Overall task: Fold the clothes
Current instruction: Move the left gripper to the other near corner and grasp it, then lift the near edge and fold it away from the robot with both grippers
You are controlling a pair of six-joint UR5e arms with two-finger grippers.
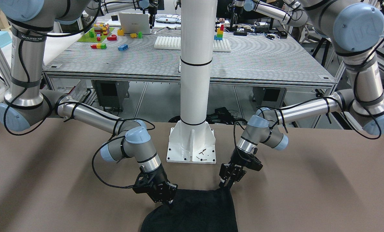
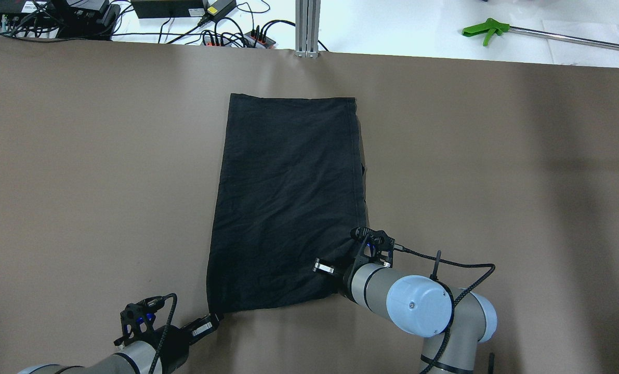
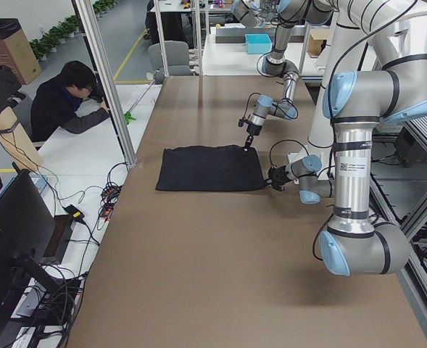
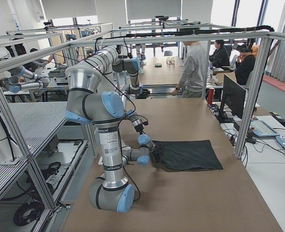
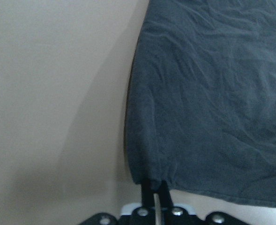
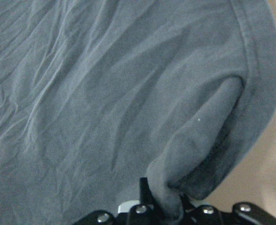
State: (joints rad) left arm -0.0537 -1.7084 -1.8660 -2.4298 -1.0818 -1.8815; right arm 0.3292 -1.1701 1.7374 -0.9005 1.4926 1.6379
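The black garment (image 2: pixel 288 202) lies spread flat on the brown table (image 2: pixel 496 182), with its long side running away from me. My left gripper (image 2: pixel 213 318) is low at the near left corner and shut on it; the left wrist view shows the fingers (image 5: pixel 149 190) pinching the hem of the cloth (image 5: pixel 208 93). My right gripper (image 2: pixel 326 270) is at the near right corner, shut on a raised fold of the cloth (image 6: pixel 128 93). Both also show in the front view, left (image 1: pixel 224 187) and right (image 1: pixel 170 203). No white-yellow mark shows.
The white pillar base (image 1: pixel 192 145) stands on the table between my arms. Cables and power strips (image 2: pixel 226 36) and a green tool (image 2: pixel 486 28) lie beyond the far edge. A person (image 3: pixel 68 101) sits past that edge.
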